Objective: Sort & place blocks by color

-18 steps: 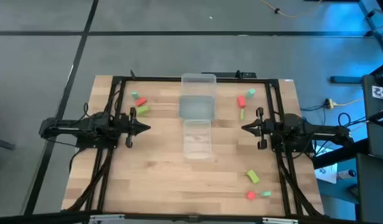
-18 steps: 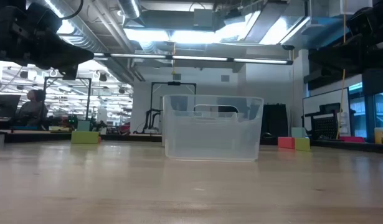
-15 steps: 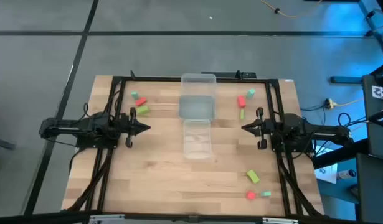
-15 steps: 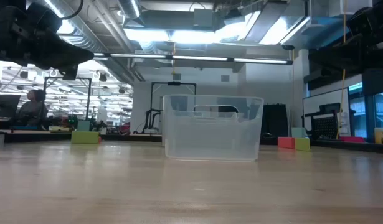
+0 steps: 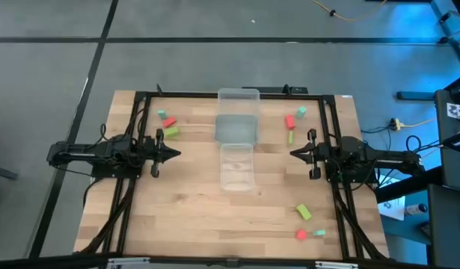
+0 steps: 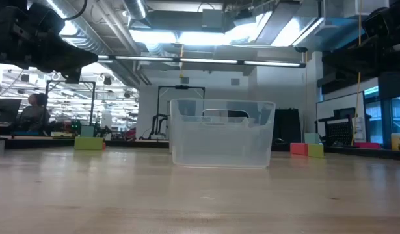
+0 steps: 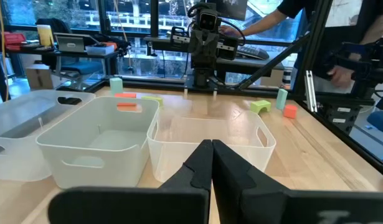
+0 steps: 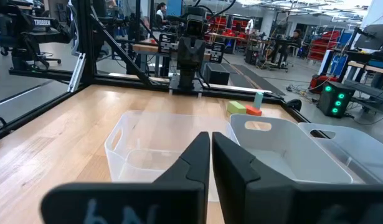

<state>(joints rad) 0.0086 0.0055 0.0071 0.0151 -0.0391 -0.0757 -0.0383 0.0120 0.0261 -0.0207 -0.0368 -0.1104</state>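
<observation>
Nothing has moved since the earlier frames: both arms and every block sit where they were.

High view. The left gripper (image 5: 175, 154) and the right gripper (image 5: 294, 154) wait at mid-table, facing each other across three clear trays (image 5: 236, 137) set in a row down the centre. Both appear closed and empty. Blocks lie in three groups. Near the left gripper: a teal block (image 5: 161, 114), a red block (image 5: 169, 122) and a lime bar (image 5: 170, 132). Near the right gripper: a teal cube (image 5: 301, 111), a red bar (image 5: 290, 121) and a thin lime bar (image 5: 291, 137). Toward the table's near right corner: a lime bar (image 5: 304, 213), a red cube (image 5: 301, 235) and a teal cube (image 5: 319, 233). The red bar's long axis runs roughly across the table's depth; the lime bar at the near right lies diagonally.

Low view. One tray (image 6: 221, 132) stands centred; small blocks show to either side behind it.

Left wrist view. The fingers (image 7: 203, 162) meet, holding nothing, aimed at the trays.

Right wrist view. The fingers (image 8: 207, 155) likewise meet, empty.

Procedure. No block is sorted yet. Open the jaws first, descend over one block, and grip each bar across its short side, aligning the wrist with its long axis. Assign one colour per tray.
</observation>
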